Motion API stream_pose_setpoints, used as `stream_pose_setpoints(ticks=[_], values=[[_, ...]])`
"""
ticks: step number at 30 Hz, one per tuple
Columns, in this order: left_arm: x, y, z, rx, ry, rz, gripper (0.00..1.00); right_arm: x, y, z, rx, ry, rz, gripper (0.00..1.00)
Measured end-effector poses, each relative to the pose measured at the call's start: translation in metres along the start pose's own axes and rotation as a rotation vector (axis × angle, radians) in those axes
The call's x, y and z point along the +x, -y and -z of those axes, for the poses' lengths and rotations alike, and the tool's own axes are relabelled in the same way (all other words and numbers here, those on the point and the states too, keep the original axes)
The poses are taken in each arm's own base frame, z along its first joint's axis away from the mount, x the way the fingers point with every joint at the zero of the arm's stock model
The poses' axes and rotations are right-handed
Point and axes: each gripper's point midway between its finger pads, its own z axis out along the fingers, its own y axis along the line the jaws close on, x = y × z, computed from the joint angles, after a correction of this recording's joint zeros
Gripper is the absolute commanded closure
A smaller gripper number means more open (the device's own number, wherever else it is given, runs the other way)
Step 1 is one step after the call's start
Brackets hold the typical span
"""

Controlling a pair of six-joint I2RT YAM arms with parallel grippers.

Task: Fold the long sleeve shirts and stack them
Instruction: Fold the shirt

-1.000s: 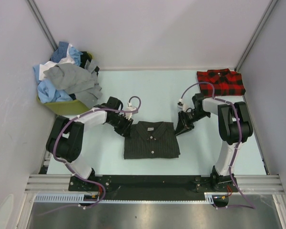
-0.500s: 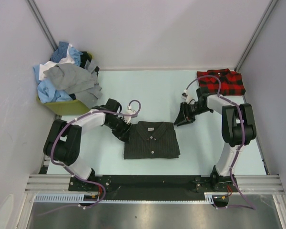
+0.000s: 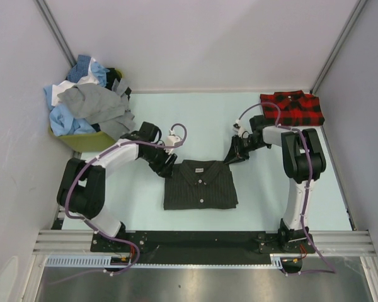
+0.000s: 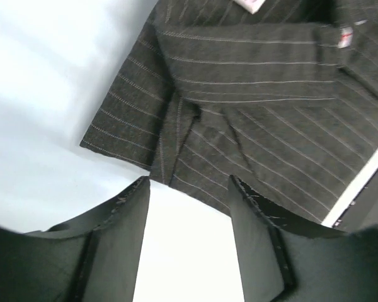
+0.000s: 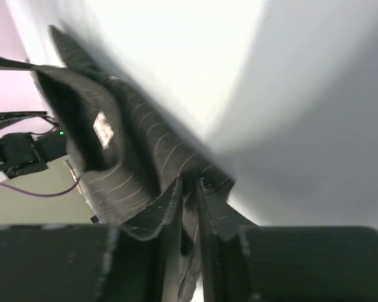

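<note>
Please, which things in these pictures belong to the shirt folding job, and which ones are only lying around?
Belong to the job:
dark charcoal pinstriped button-up shirt, folded, in the middle;
red-and-black plaid cloth shirt, folded, far right corner;
heap of blue, white and grey cloth shirts.

Only lying about:
yellow-green bin holding the heap;
silver metal rail at the near edge.

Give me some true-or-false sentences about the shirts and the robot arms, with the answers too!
1. The red plaid shirt lies folded in the far right corner. True.
2. The dark pinstriped shirt is inside the basket. False: it lies folded on the table, between the two arms.
3. The left pincer is open, right at that shirt's edge. True.
4. The basket is empty. False: a heap of shirts, blue, white and grey, fills it.
</note>
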Motion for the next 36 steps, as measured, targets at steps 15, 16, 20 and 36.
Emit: stream_pose_setpoints(ticks=[15, 16, 20, 36], values=[[0.023, -0.014, -0.015, -0.005, -0.059, 0.105, 0.50, -0.038, 0.002, 0.033, 0.040, 0.179, 0.019, 0.50], [0.023, -0.013, -0.015, -0.001, -0.055, 0.108, 0.47, -0.038, -0.006, 0.043, 0.038, 0.200, 0.040, 0.51], [0.014, 0.003, -0.003, -0.007, 0.000, 0.052, 0.38, -0.012, -0.033, 0.065, 0.004, 0.230, 0.073, 0.67], [-0.004, 0.157, -0.059, 0.381, 0.056, -0.191, 0.39, 0.128, -0.046, 0.033, -0.160, 0.086, -0.162, 0.83]])
